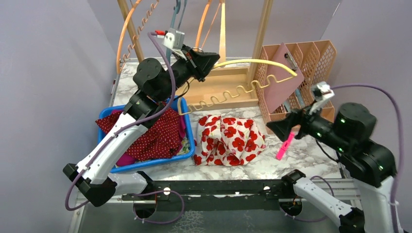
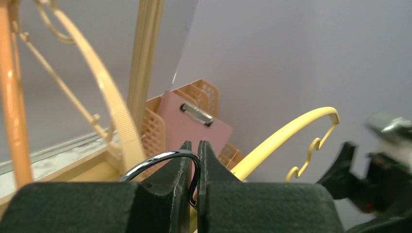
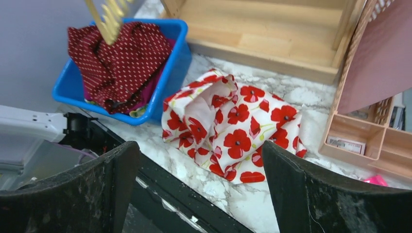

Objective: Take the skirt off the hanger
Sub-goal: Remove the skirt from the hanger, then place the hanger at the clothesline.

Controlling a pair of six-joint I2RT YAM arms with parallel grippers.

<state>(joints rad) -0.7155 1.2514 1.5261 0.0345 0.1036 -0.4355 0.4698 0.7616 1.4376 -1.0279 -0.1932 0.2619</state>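
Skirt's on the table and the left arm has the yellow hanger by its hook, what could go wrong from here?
The left gripper pinches only the thin metal hook, so the yellow hanger could swivel or slip out. Its far end looks close to the pink clipboard and might snag it when moved. The skirt lies near the table's front edge; the open right gripper could nudge it off.

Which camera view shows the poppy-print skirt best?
The right wrist view: the poppy-print skirt lies crumpled mid-frame, large, its folds clear. The top external view shows it whole but smaller. The left wrist view misses it entirely.
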